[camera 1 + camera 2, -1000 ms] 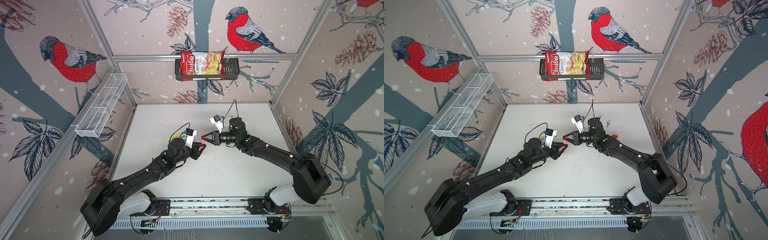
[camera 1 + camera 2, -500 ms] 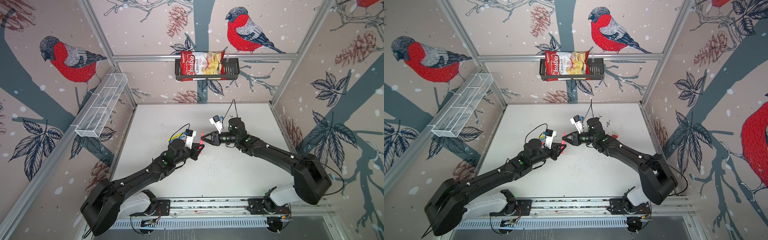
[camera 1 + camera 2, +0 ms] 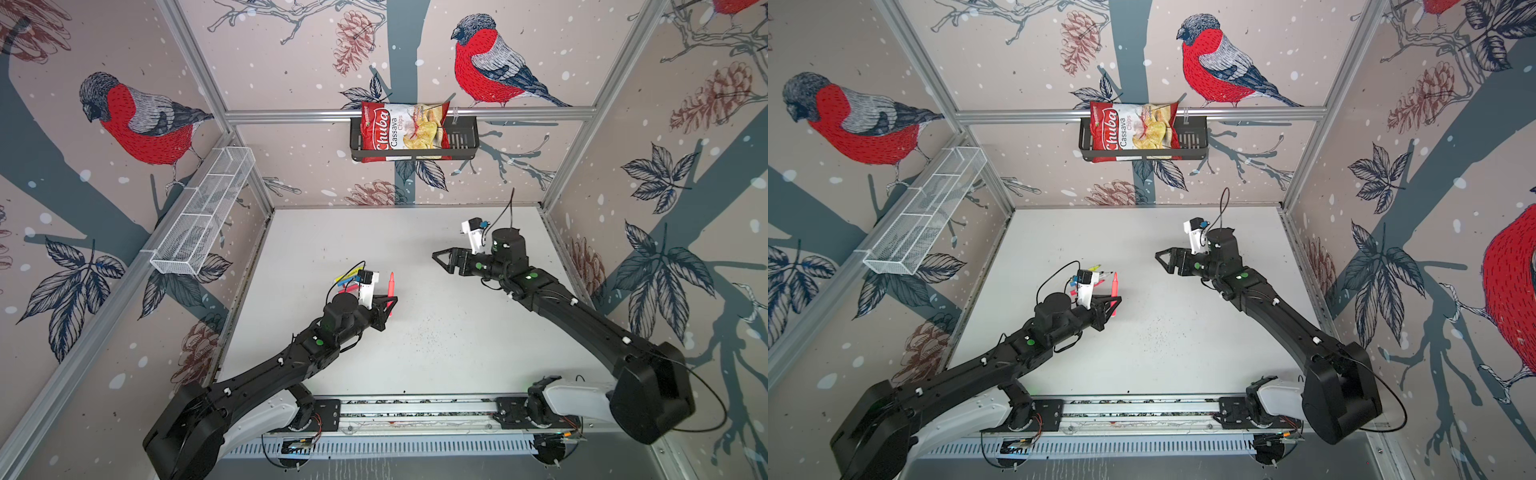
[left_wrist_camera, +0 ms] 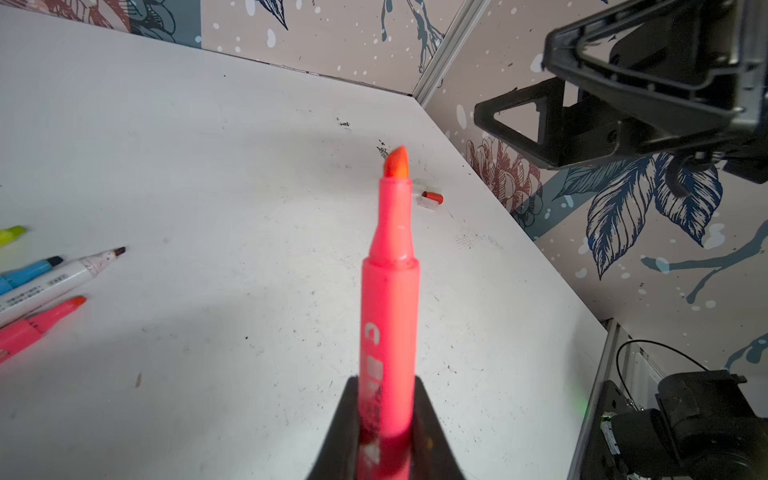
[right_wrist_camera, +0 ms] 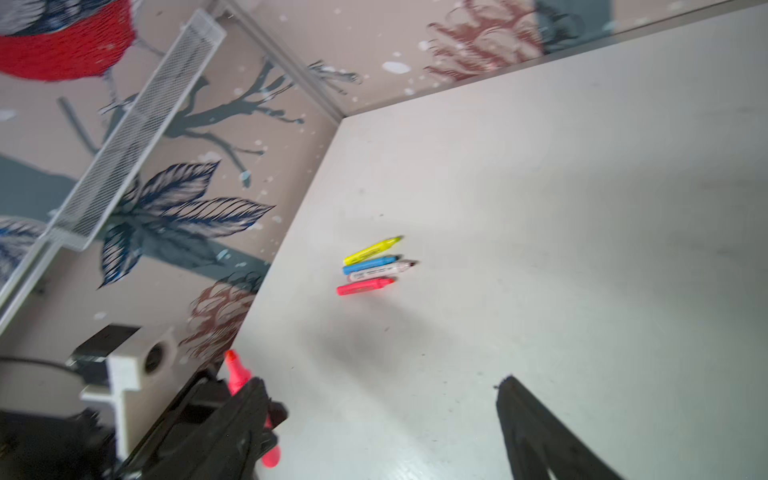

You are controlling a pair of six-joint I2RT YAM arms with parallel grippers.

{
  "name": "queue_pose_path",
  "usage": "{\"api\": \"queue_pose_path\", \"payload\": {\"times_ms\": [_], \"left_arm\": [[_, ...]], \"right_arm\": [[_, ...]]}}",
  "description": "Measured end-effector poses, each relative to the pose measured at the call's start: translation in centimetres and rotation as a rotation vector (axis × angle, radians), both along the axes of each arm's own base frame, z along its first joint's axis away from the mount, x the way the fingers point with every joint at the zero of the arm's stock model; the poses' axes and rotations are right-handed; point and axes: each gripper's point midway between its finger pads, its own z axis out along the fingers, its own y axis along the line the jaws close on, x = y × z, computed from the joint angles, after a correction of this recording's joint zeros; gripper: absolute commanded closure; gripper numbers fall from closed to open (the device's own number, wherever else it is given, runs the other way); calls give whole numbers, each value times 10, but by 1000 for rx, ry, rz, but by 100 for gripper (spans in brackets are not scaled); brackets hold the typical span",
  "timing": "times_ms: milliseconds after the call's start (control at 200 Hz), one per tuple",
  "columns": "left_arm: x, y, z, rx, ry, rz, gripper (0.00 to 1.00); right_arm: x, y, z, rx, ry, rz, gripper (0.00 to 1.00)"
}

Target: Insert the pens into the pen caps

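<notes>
Left gripper is clenched on a neon pink pen, tip up and uncapped, above mid-table. Right gripper stands released and empty, well apart from it. Capping step in hand, no cap fetched: the right gripper should next grasp a pen cap lying by the table edge and align it squarely with the tip
</notes>
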Motion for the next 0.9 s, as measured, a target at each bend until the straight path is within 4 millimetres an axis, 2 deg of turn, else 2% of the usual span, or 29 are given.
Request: {"api": "queue_pose_path", "payload": {"times_ms": [65, 160, 275, 365, 435, 560, 900], "left_arm": [[-4, 2, 2, -15, -5, -4, 100], [-10, 6, 7, -35, -26, -6, 100], [-16, 11, 14, -59, -50, -7, 100], [-24, 12, 11, -71, -42, -17, 100], [-32, 11, 5, -61, -35, -29, 100], [-44, 11, -1, -58, -34, -41, 100], [-54, 23, -15, -81, -14, -5, 100]], "right_arm": [[11, -26, -13, -38, 38, -93, 11], [18, -54, -30, -84, 93, -184, 10], [26, -79, -47, -132, 146, -264, 9], [33, -98, -63, -166, 185, -315, 9], [38, -107, -79, -186, 226, -335, 1], [45, -117, -104, -249, 289, -356, 0], [70, -143, -135, -333, 336, -412, 2]]}}
